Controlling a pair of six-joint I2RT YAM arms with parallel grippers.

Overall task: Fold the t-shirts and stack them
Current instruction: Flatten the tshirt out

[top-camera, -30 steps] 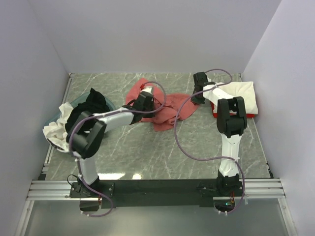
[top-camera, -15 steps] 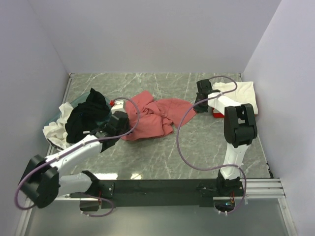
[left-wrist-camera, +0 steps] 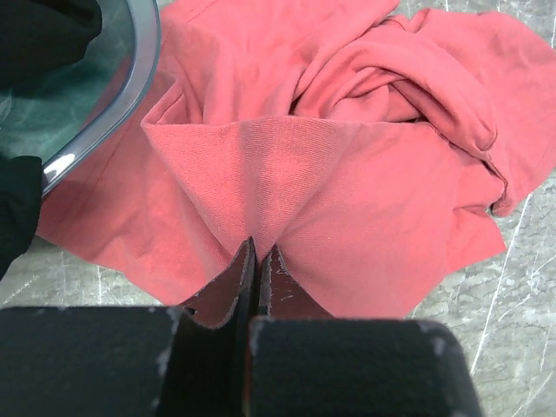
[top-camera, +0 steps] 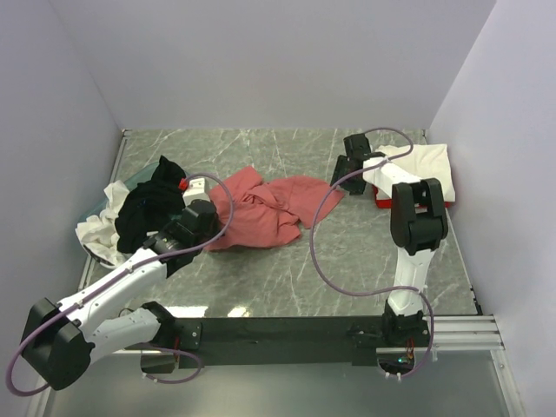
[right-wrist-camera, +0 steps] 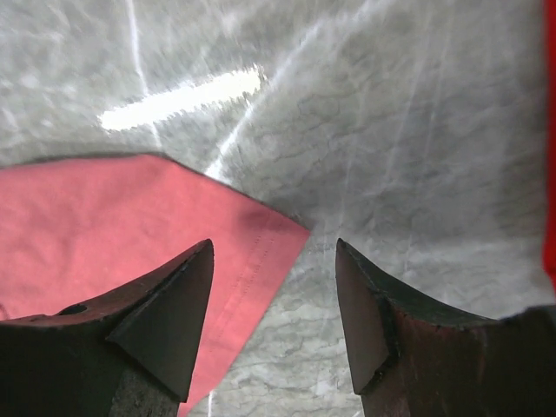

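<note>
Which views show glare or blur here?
Right wrist: a bright glare streak across the table, marble veins softly blurred. Left wrist: crisp, weave of the salmon-pink shirt readable. Top external: evenly lit, two pale reflections near the left arm's base.

Marble table (top-camera: 261, 271) (grey, veined), plain pale walls (top-camera: 261, 61).

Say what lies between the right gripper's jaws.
A corner of the salmon-pink shirt on the bare table, seen in the right wrist view; the right gripper stands open, gripping nothing.
</note>
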